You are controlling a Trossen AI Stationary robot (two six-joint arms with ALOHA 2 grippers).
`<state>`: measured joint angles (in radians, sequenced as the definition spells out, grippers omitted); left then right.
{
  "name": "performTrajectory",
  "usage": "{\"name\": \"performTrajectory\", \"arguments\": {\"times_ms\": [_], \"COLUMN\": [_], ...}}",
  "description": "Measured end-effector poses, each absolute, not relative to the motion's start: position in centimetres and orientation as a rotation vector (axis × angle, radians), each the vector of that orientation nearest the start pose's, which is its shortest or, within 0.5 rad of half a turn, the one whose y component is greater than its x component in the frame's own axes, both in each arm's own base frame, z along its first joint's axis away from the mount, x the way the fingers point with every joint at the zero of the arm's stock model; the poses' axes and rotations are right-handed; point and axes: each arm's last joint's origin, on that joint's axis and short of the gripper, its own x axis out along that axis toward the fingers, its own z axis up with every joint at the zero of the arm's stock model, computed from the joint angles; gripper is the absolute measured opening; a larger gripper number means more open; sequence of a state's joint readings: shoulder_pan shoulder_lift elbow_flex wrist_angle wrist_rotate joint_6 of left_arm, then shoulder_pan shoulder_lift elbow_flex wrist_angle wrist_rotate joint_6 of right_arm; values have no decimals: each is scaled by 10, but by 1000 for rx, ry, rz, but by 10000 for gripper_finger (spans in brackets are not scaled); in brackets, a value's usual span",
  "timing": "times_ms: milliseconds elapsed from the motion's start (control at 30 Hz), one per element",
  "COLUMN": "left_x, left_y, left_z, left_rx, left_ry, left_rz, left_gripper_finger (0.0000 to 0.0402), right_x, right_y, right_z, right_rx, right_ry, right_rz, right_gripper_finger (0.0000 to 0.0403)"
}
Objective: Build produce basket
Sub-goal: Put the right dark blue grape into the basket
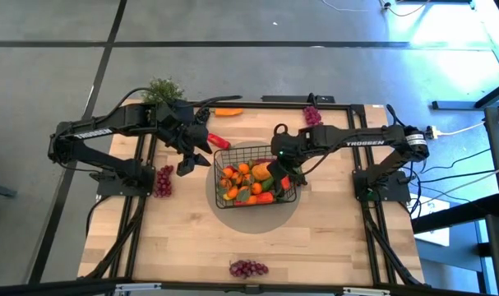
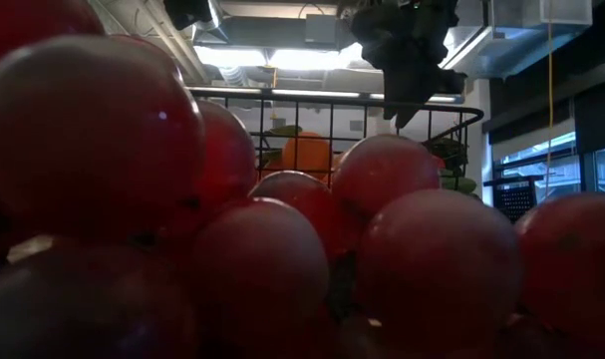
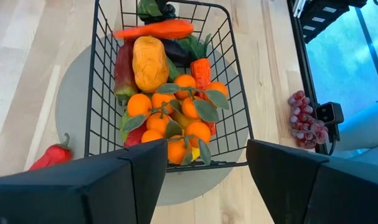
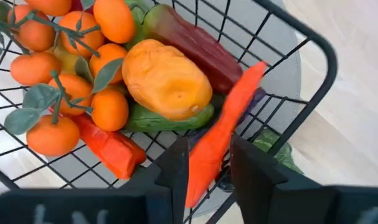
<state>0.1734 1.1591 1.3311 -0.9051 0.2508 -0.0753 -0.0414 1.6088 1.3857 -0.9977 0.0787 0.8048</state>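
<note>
A: What is the right tool (image 4: 207, 168) doing?

B: It is hovering over the right edge of the basket (image 1: 253, 151), and its fingers (image 4: 176, 171) are standing slightly apart on either side of a long orange-red carrot (image 4: 223, 134). The carrot is lying aslant inside the basket. Whether the fingers are actually pressing on it cannot be told.

A: And what is sitting around that carrot?

B: A lumpy orange-yellow piece (image 4: 167, 79) is lying just beside it, with a green piece (image 4: 170, 118) under that and a dark red one (image 4: 192, 43) behind. A cluster of small oranges with green leaves (image 4: 64, 68) is filling the other part of the basket, next to a shorter orange carrot (image 4: 108, 149).

A: Where is the left tool (image 1: 198, 154)?

B: It is hanging above the worktop (image 1: 183, 238) just outside the basket's left edge, with its two fingers (image 3: 145, 168) standing well apart and gripping nothing.

A: Where is the basket itself?

B: It is resting on a round grey mat (image 1: 233, 215) near the middle of the worktop. More produce is lying outside it: a red pepper (image 1: 219, 141) by its far left corner, a carrot (image 1: 228, 112) at the far edge, and grape bunches at the left (image 1: 163, 181), the far right (image 1: 312, 116) and the near edge (image 1: 248, 268).
</note>
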Motion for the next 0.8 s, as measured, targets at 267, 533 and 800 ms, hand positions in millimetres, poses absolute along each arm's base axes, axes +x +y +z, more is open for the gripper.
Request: {"name": "performTrajectory", "arguments": {"times_ms": [267, 533, 800], "left_x": [215, 212, 211], "left_y": [30, 30, 30], "left_z": [382, 379, 379], "left_rx": [-249, -277, -279], "left_ry": [723, 763, 774], "left_rz": [-38, -21, -20], "left_gripper_finger": [208, 208, 208], "right_x": [306, 272, 241], "right_y": [-20, -20, -11], "right_z": [292, 326, 327], "right_rx": [624, 595, 522], "right_ry": [1094, 1012, 1259], "right_rz": [-546, -583, -535], "right_gripper_finger": [105, 105, 105]}}
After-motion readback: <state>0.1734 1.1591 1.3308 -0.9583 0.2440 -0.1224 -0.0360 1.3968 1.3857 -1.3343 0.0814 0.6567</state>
